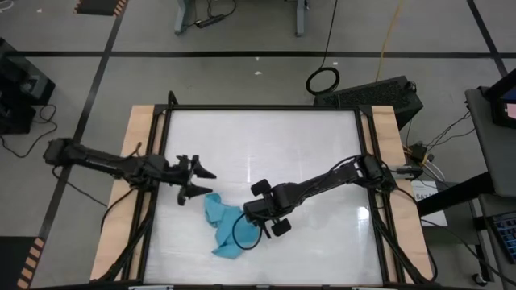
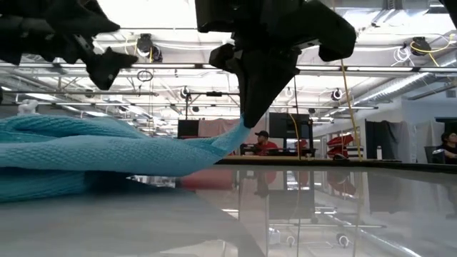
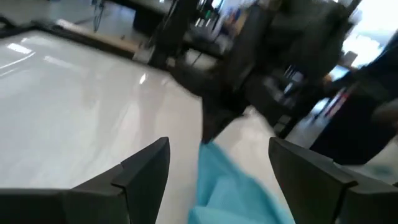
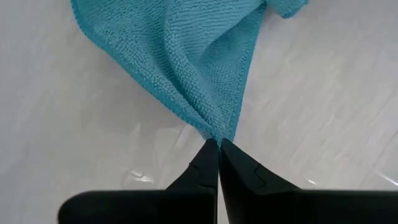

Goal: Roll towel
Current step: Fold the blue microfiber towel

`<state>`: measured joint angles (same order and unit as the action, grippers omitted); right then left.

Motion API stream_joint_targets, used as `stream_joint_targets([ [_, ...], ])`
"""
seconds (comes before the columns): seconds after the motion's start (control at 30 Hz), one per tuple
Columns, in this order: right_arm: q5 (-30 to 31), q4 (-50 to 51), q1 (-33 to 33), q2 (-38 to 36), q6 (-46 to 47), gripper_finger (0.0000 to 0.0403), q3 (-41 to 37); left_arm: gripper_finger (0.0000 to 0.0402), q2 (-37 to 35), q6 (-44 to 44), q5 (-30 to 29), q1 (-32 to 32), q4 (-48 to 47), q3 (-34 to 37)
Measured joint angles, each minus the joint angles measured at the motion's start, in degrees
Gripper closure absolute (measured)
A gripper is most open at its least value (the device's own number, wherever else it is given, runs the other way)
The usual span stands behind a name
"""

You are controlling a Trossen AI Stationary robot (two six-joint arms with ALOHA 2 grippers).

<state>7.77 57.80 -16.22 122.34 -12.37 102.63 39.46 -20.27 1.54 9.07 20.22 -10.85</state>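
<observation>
The turquoise towel (image 1: 219, 225) lies crumpled near the table's near edge, left of centre, with most of its cloth (image 2: 86, 153) resting on the white top. My right gripper (image 1: 247, 212) stands at the towel's right side, pointing steeply down and shut on one drawn-out tip. My left gripper (image 1: 201, 181) hovers open just beyond the towel's far left end, pointing almost level toward the right. In the left wrist view its gripper (image 3: 217, 158) frames the towel (image 3: 230, 186) without touching it. My right gripper pinches a gathered corner of the towel (image 4: 217, 130) between its two fingers, only at their free ends (image 2: 248, 121). The fingers come from above, pointing steeply down. The corner is lifted, and the cloth slopes up to it from the heap on the table.
Bare white tabletop (image 1: 266, 137) stretches to the far side and to the right. Wooden side rails (image 1: 137, 161) and a black frame border the table. A black cable loop (image 1: 244, 235) hangs from my right arm over the towel. People (image 2: 265, 143) sit in the room beyond.
</observation>
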Motion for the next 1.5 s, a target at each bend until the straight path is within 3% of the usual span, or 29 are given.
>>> stream_joint_targets([
  [0.17, -0.16, 0.2, 0.5, 0.0, 0.64, 0.0402, 0.02, 0.0123, 13.91, 3.59, -1.47, 5.19, -0.34, -7.16],
  [0.27, -0.22, 0.8, 0.62, 0.0, 1.23, 0.0402, 0.02, 0.0123, 20.76, 3.77, -1.46, 8.79, -6.28, -11.64],
  [0.57, -0.18, 1.16, 0.79, 0.0, 1.16, 0.0403, 0.02, 0.0123, 33.3, -9.0, -1.57, 24.24, -26.78, -25.73],
  [0.8, -0.16, 1.08, 0.89, 0.0, 0.8, 0.0403, 0.02, 0.0123, 40.15, -18.38, -7.39, 32.81, -25.58, -29.47],
  [1.07, -0.15, 1.0, 0.89, 0.0, 0.85, 0.0403, 0.02, 0.0123, 52.18, -25.24, -7.07, 34.59, -16.83, -29.51],
  [1.23, -0.15, 0.75, 0.89, 0.0, 0.95, 0.0403, 0.02, 0.0126, 57.12, -25.89, -7.8, 34.59, -16.64, -31.93],
  [1.5, -0.2, 0.71, 0.89, 0.0, 0.98, 0.0403, 0.02, 0.0207, 58.91, -24.44, -10.38, 34.64, -16.82, -33.42],
])
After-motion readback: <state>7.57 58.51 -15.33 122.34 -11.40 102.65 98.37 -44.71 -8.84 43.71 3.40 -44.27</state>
